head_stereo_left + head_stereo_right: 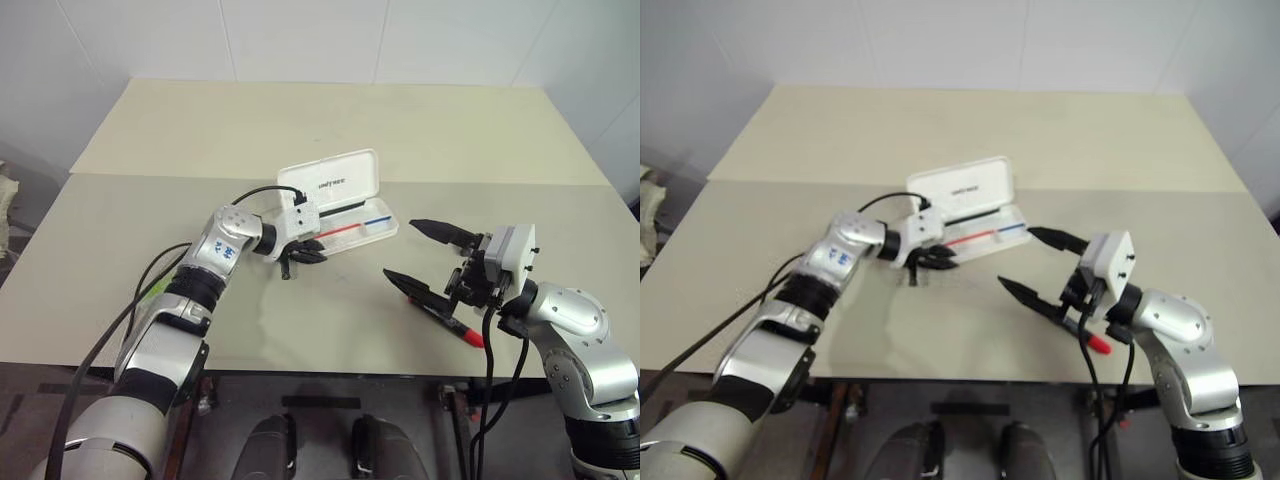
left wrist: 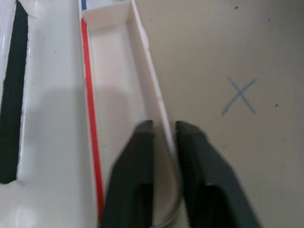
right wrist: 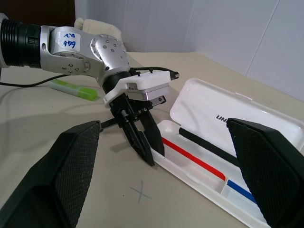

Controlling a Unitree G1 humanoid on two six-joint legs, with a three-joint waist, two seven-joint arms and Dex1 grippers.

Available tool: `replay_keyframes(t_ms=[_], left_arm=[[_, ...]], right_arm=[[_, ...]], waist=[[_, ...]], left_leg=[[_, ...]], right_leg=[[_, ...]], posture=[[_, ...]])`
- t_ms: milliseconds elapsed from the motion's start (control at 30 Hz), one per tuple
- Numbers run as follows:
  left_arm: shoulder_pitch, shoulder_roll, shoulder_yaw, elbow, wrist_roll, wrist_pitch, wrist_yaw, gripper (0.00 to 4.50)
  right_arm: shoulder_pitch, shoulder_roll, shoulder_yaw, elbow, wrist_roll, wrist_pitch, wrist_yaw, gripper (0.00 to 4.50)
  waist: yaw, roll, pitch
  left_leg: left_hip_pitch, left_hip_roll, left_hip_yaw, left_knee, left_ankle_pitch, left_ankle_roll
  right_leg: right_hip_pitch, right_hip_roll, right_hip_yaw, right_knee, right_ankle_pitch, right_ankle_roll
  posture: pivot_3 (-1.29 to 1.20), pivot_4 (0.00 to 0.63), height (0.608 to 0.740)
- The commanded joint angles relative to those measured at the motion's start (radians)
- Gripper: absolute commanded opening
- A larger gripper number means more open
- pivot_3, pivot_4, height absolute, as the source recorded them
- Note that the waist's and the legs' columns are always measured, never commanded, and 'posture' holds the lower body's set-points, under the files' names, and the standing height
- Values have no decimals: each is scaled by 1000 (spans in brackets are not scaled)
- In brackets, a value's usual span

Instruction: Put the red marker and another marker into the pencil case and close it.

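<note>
While pencil case lies open, white; left gripper pinches its wall; right gripper agape.

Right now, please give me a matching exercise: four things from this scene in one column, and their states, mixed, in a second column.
Things:
1. pencil case
2. red marker
3. left gripper
4. right gripper

States:
a. open, holding nothing
b. lid up
c. shut on the case's front wall
d. lying on the table, near its front edge

Pairs: 1-b; 2-d; 3-c; 4-a
</note>
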Motion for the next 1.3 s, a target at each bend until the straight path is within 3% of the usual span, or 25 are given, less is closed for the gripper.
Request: replay_keyframes(t_ms=[33, 467, 833, 1300], left_arm=[[-11, 22, -26, -44, 33, 30, -22, 17], [71, 44, -27, -280, -8, 169, -81, 17], [273, 227, -13, -661, -67, 297, -173, 17], [387, 239, -23, -676, -123, 134, -201, 17]], right_arm=[[-18, -3, -13, -14, 2, -28, 5, 4500], [-24, -8, -11, 5, 6, -32, 28, 4500], [-7, -12, -17, 1, 26, -10, 45, 4500], [4, -17, -19, -20, 50, 21, 50, 4500]], waist=[[0, 0, 0], [-1, 0, 0], [-3, 0, 0], [2, 0, 0]], left_leg=[[0, 0, 0, 0, 0, 0], [-1, 0, 1, 0, 0, 0], [0, 0, 0, 0, 0, 0], [0, 0, 1, 0, 0, 0]], right_leg=[[0, 0, 0, 0, 0, 0], [0, 0, 0, 0, -1, 1], [-1, -1, 2, 1, -1, 0], [-1, -1, 11, 0, -1, 0]], posture=[[0, 150, 740], [0, 150, 740], [0, 150, 740], [0, 150, 740]])
